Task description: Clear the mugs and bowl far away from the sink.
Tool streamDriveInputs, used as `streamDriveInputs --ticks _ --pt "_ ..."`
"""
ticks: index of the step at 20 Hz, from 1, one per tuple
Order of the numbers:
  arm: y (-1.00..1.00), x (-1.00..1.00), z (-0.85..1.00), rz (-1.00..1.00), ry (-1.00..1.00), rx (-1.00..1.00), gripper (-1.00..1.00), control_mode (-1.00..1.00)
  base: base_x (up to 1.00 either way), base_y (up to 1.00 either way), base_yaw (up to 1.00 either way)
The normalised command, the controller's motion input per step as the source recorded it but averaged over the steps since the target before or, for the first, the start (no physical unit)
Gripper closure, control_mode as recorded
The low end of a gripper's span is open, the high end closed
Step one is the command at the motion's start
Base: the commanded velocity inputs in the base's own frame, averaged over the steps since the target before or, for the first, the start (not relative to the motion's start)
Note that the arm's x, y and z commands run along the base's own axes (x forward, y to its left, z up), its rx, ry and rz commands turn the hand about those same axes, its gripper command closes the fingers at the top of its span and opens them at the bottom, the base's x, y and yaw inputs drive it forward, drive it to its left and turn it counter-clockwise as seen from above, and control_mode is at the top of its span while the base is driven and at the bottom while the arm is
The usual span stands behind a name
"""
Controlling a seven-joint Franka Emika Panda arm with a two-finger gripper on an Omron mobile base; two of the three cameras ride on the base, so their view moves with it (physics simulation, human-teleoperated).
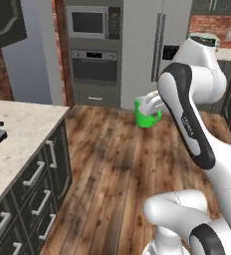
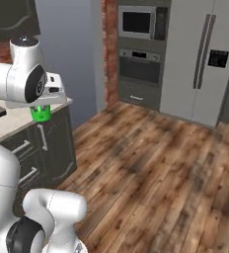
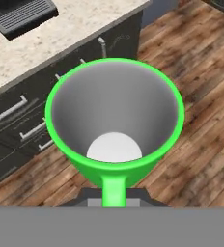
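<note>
My gripper (image 1: 150, 106) is shut on the bright green mug (image 1: 147, 117), holding it in the air above the wooden floor, off the end of the counter. From the right base camera the green mug (image 2: 40, 113) hangs just under the hand, in front of the counter corner. The hand camera looks straight down into the green mug (image 3: 115, 103). Its inside is grey, and its handle (image 3: 114, 190) points toward the hand. The silvery-white mug, the bowl and the sink are out of view.
A beige speckled counter (image 1: 23, 132) over dark drawers (image 1: 38, 182) runs along the left, with the edge of a black coffee machine on it. A wall oven stack (image 1: 93, 50) and a grey fridge (image 2: 205, 59) stand at the back. Wooden floor (image 1: 107, 164) lies open ahead.
</note>
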Motion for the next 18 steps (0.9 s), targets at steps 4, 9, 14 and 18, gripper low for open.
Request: streamDriveInputs --ticks 4,9,14,18 --pt "0.00 0.00 0.00 0.00 0.00 0.00 1.00 1.00 0.10 0.40 0.75" --pt "0.00 0.00 0.00 0.00 0.00 0.00 1.00 1.00 0.18 0.48 0.70" --pt "0.00 0.00 0.00 0.00 0.00 0.00 1.00 1.00 0.57 0.34 0.60" --pt "0.00 0.00 0.00 0.00 0.00 0.00 1.00 1.00 0.84 0.02 0.52"
